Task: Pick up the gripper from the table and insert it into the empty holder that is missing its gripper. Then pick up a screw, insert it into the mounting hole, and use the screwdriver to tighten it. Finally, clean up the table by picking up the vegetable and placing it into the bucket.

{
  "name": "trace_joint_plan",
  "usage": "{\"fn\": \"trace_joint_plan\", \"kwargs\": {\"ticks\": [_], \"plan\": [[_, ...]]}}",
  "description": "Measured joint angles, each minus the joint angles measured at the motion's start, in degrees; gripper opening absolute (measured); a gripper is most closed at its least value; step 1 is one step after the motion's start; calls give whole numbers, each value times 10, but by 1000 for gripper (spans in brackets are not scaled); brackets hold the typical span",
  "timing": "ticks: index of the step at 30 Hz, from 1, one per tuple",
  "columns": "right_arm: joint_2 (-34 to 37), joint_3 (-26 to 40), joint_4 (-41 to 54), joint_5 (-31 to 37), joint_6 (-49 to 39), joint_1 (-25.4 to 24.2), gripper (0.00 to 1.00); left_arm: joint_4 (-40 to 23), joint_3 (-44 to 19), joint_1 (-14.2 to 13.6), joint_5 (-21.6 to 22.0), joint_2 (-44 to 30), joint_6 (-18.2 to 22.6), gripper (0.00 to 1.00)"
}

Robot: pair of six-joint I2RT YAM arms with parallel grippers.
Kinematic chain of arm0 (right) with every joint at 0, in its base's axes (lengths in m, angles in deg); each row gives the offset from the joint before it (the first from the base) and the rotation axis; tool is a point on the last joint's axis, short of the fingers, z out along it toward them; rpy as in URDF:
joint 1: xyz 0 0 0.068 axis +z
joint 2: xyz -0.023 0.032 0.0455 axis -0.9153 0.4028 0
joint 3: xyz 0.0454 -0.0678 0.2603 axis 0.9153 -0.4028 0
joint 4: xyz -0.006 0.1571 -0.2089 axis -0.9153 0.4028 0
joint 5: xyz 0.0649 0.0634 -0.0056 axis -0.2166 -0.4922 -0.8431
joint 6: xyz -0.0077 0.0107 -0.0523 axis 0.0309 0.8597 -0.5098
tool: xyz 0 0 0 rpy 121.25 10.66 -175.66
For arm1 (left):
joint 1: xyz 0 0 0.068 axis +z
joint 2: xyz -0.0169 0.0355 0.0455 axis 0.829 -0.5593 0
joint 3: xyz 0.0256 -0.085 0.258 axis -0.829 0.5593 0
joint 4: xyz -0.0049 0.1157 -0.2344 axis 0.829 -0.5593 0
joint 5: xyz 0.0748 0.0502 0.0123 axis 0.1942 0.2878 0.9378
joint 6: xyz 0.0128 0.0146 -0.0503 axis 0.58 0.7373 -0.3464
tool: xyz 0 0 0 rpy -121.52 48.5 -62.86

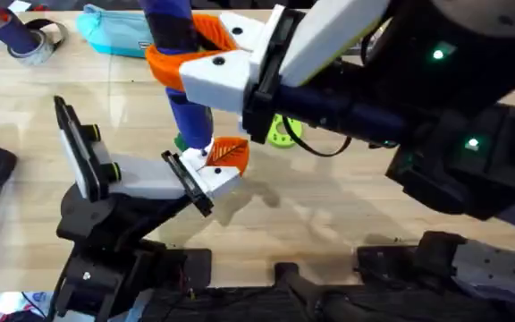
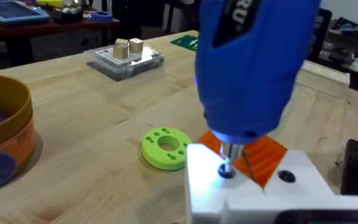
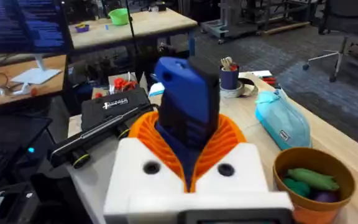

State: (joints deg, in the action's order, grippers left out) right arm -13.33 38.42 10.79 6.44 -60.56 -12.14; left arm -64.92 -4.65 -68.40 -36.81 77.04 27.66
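My right gripper [image 1: 189,64] [image 3: 188,137] is shut on the blue screwdriver [image 1: 179,54] [image 2: 253,62] [image 3: 188,102] and holds it upright. Its thin metal tip [image 2: 226,163] stands in a hole on top of the gripper [image 1: 220,165] [image 2: 253,180], a white block with an orange ribbed finger. That block sits against the black plate [image 1: 189,183] of the white holder [image 1: 141,177]. A second dark hole [image 2: 284,176] shows beside the tip. The orange-brown bucket [image 3: 312,163] [image 2: 8,134] stands on the table with a green vegetable [image 3: 308,178] inside.
A lime-green disc [image 1: 284,132] [image 2: 165,148] lies just beyond the white block. A light-blue pouch [image 1: 119,34] [image 3: 284,124] and a tape roll [image 1: 38,45] lie at the far edge. A clear box of wooden blocks [image 2: 124,57] stands farther off. A black bar [image 1: 79,148] rises at the left.
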Motion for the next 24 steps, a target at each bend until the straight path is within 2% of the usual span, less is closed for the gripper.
{"fn": "trace_joint_plan", "kwargs": {"ticks": [11,24], "plan": [[0,0,6,0,-1,-1,25,0,0,0,0,0,0,15],[0,0,11,-30,-8,-12,24,0,0,0,-2,0,0,15]]}}
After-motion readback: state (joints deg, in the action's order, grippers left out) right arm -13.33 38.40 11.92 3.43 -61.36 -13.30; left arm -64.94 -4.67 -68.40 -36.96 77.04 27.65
